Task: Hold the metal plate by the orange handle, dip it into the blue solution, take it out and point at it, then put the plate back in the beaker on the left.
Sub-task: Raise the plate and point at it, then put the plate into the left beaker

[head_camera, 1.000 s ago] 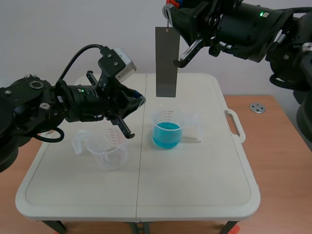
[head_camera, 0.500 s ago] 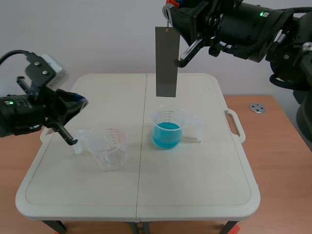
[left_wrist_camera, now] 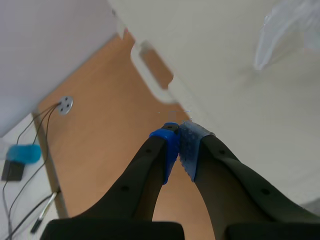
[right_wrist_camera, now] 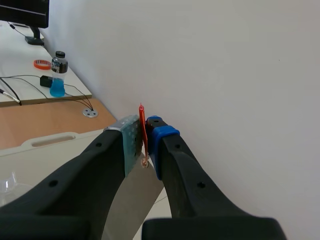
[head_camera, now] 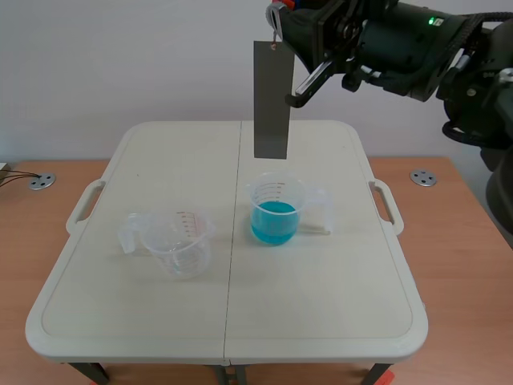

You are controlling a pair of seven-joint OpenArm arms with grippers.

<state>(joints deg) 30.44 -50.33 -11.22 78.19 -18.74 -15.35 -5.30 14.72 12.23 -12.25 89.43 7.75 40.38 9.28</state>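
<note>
The metal plate (head_camera: pixel 271 100) hangs from the right gripper (right_wrist_camera: pixel 145 136), high above the beaker of blue solution (head_camera: pixel 275 212).
The right gripper's fingers are pressed together on the thin orange handle (right_wrist_camera: pixel 142 117), which stands between the two pads. The grey plate hangs straight down under them, and its lower edge is above the blue beaker, not touching it. The empty beaker (head_camera: pixel 178 243) stands to the left on the table (head_camera: pixel 321 305). The left gripper (left_wrist_camera: pixel 179 142) has its pads together with nothing between them, above the table's edge.

No text can be read. Printed scale marks are seen on the empty beaker (head_camera: pixel 180 241) and the beaker of blue solution (head_camera: pixel 274 210), but no figures can be made out.
</note>
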